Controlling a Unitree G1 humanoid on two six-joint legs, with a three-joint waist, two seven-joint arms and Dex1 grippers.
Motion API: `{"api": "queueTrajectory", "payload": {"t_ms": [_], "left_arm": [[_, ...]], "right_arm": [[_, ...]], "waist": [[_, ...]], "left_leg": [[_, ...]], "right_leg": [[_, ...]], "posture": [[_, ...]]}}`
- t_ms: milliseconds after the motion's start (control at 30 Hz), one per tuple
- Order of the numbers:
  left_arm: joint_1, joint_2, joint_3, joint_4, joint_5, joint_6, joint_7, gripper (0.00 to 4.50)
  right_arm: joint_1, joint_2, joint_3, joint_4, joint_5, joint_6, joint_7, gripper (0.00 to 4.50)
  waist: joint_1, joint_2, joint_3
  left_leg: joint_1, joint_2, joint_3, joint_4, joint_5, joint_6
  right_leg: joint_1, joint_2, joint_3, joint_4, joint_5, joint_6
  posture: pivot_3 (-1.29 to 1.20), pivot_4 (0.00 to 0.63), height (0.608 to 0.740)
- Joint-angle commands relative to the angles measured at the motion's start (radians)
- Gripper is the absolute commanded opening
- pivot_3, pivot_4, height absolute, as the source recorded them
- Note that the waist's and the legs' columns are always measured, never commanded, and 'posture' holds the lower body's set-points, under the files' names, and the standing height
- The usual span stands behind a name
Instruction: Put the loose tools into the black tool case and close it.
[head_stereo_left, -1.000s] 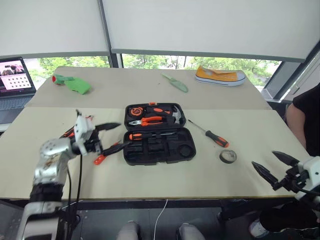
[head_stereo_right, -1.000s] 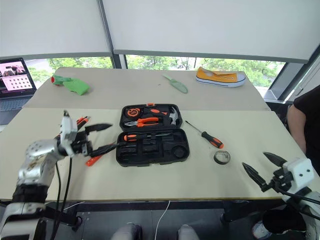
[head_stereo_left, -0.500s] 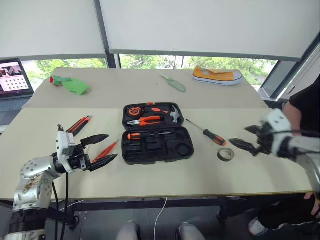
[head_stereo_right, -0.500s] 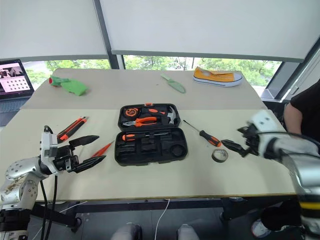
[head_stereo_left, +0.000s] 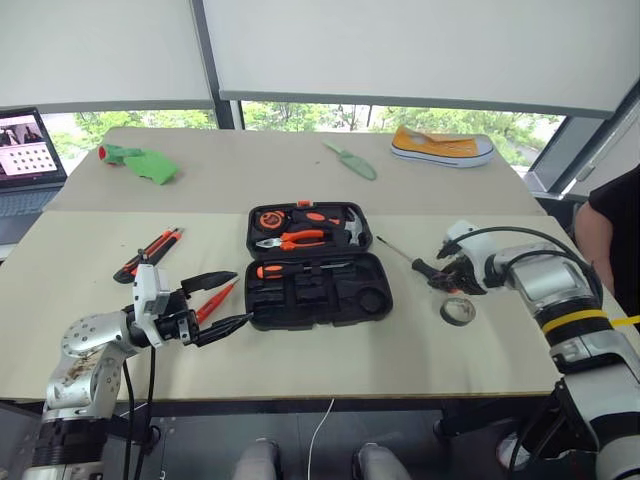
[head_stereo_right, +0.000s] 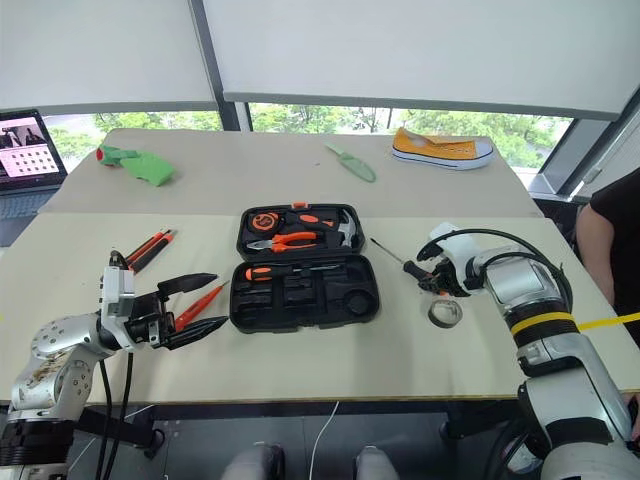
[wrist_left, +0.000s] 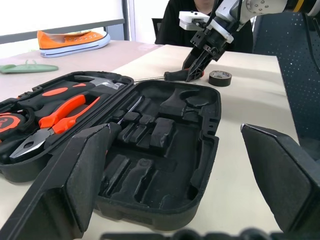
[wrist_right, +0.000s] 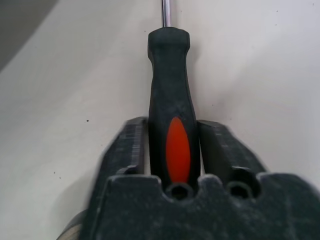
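Right claw clamped on a screwdriver handle; left claw spread wide beside the open case.

The right gripper (wrist_right: 174, 150) had its two ribbed black fingers (wrist_right: 129, 145) pressed against either side of the screwdriver (wrist_right: 170, 110), a rounded matte-black handle with an oval orange inset and a thin steel shaft running away from the claw across the pale table (head_stereo_right: 300, 370). The dark grey tape roll (head_stereo_right: 445, 312), a flat ring, lay just beside that claw. The left gripper (head_stereo_right: 190, 305) held its tapered, glossy black fingers far apart, pointing at the black tool case (head_stereo_right: 305, 295), a moulded plastic clamshell lying open with rounded corners; the slim orange tester screwdriver (head_stereo_right: 200, 303) lay between its fingers, and the utility knife (head_stereo_right: 145, 248) beyond.
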Motion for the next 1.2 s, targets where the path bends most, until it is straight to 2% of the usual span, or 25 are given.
{"api": "queueTrajectory", "payload": {"t_ms": [33,100,200,300,367,500,600,767,1200], "left_arm": [[0.006,-0.003,0.021,-0.062,-0.032,-0.002,0.028,4.5],[0.011,-0.01,0.027,-0.072,-0.038,0.005,0.046,4.5],[0.029,-0.002,0.035,-0.071,-0.045,0.01,0.051,4.5],[0.045,0.009,0.051,-0.052,-0.029,-0.002,0.068,4.5],[0.047,0.005,0.066,-0.033,-0.019,-0.019,0.091,4.5],[0.074,0.006,0.075,-0.033,-0.023,-0.016,0.109,4.5],[0.104,0.004,0.079,-0.032,-0.015,-0.035,0.108,4.5],[0.121,-0.006,0.081,-0.025,-0.01,-0.058,0.121,4.5],[0.138,-0.007,0.083,0.017,0.0,-0.118,0.115,4.5]], "right_arm": [[0.049,-0.041,-0.141,-0.102,0.02,0.007,-0.076,1.01],[0.101,-0.063,-0.194,-0.169,0.006,-0.071,-0.117,1.01],[0.126,-0.069,-0.216,-0.26,0.005,-0.211,-0.1,1.01],[0.065,-0.033,-0.129,-0.312,-0.005,-0.43,0.034,1.01],[0.0,0.005,-0.049,-0.278,-0.041,-0.568,0.123,1.01],[-0.125,0.089,0.108,-0.172,-0.132,-0.654,0.269,1.01],[-0.191,0.172,0.175,-0.086,-0.188,-0.7,0.284,1.01],[-0.248,0.271,0.217,0.046,-0.272,-0.729,0.237,1.01],[-0.273,0.255,0.232,0.182,-0.376,-0.863,0.264,1.01]], "waist": [[0.002,0.0,0.0],[0.005,0.0,0.0],[0.0,0.001,0.0],[-0.024,0.001,0.001],[-0.038,0.002,0.001],[-0.038,0.002,0.001],[-0.027,0.002,0.001],[-0.008,0.002,0.001],[-0.006,0.002,0.002]], "left_leg": [[0.0,0.0,0.0,0.0,0.0,0.0],[0.0,0.0,0.0,0.0,0.0,0.0],[0.0,0.0,0.0,0.0,0.0,0.0],[0.002,0.001,0.0,0.0,0.0,0.0],[0.004,0.002,0.0,0.0,0.0,0.0],[0.006,0.006,-0.001,0.0,0.001,-0.001],[0.006,0.006,0.0,0.0,0.001,-0.001],[0.003,0.006,0.001,0.0,0.001,-0.001],[0.003,0.008,0.002,0.0,0.001,-0.002]], "right_leg": [[0.0,0.0,0.0,0.0,0.0,0.0],[0.0,0.0,0.0,0.0,0.0,0.0],[0.0,0.0,0.0,0.0,0.0,0.0],[0.0,0.001,0.001,0.001,0.0,0.0],[0.0,0.003,0.002,0.001,0.001,-0.001],[0.002,0.007,0.003,0.002,0.002,-0.003],[0.001,0.007,0.002,0.002,0.002,-0.004],[-0.001,0.007,0.002,0.002,0.002,-0.004],[-0.001,0.007,0.001,0.002,0.003,-0.006]], "posture": [[0.0,0.15,0.74],[0.0,0.15,0.74],[0.0,0.15,0.74],[0.0,0.15,0.74],[0.0,0.15,0.74],[0.0,0.15,0.74],[0.0,0.15,0.74],[0.0,0.15,0.74],[0.0,0.15,0.74]]}}
